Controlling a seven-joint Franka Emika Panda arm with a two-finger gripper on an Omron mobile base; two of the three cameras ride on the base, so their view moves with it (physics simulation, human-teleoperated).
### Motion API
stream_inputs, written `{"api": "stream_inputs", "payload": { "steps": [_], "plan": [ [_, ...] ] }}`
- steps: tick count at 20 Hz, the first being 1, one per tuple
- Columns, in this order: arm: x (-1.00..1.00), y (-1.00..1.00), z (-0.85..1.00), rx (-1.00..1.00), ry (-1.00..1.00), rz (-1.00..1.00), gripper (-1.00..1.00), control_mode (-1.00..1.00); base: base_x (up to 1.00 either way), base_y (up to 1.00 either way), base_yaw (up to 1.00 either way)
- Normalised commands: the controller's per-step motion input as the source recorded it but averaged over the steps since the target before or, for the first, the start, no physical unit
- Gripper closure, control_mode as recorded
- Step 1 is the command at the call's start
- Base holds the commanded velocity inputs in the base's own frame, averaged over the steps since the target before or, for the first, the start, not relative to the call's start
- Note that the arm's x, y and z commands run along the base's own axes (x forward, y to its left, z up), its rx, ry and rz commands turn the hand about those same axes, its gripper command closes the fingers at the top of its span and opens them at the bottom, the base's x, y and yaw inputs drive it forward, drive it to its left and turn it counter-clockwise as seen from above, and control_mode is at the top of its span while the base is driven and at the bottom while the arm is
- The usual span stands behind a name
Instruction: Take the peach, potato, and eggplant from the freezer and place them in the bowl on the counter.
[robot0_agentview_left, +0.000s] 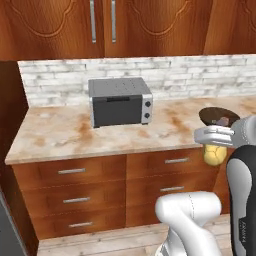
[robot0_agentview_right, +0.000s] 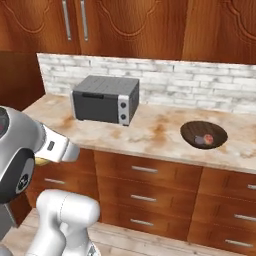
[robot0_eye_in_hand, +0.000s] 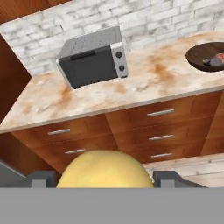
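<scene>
- The gripper (robot0_eye_in_hand: 105, 181) is clamped on the potato (robot0_eye_in_hand: 105, 169), a pale-yellow lump wedged between the two dark fingertips (robot0_eye_in_hand: 41, 179).
- From the left base camera, the potato (robot0_agentview_left: 214, 155) hangs under the hand, out in front of the counter's (robot0_agentview_left: 65, 132) front edge and level with the top drawers, not yet over the worktop.
- The bowl (robot0_agentview_right: 203, 134) sits on the counter (robot0_agentview_right: 155, 135), well to the right of the toaster oven (robot0_agentview_right: 105, 99), about midway between the backsplash and the front edge.
- Inside the bowl I see the reddish peach (robot0_agentview_right: 208, 138) and a dark purple shape beside it, the eggplant (robot0_agentview_right: 201, 140); the two lie close together.
- From the hand camera the bowl (robot0_eye_in_hand: 205, 56) is at the far right, well apart from the potato, with the toaster oven (robot0_eye_in_hand: 92, 57) nearer the brick backsplash (robot0_eye_in_hand: 144, 19).
- The toaster oven stands well back on the counter, door shut.
- The wooden drawers (robot0_agentview_left: 75, 192) under the counter are all closed.
</scene>
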Motion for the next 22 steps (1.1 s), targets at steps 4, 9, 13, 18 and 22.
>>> {"api": "stream_inputs", "payload": {
  "steps": [4, 9, 13, 18, 22],
  "plan": [
    [0.0, 0.0, 0.0, 0.0, 0.0, 0.0, 1.0, 1.0, 0.37, -1.0, 0.01],
    [0.0, 0.0, 0.0, 0.0, 0.0, 0.0, 1.0, 1.0, 0.44, -1.0, 0.03],
    [0.0, 0.0, 0.0, 0.0, 0.0, 0.0, 1.0, 1.0, 0.68, -0.94, 0.12],
    [0.0, 0.0, 0.0, 0.0, 0.0, 0.0, 1.0, 1.0, 0.78, -0.4, 0.06],
    [0.0, 0.0, 0.0, 0.0, 0.0, 0.0, 1.0, 1.0, 0.71, -0.08, 0.01]
  ]
}}
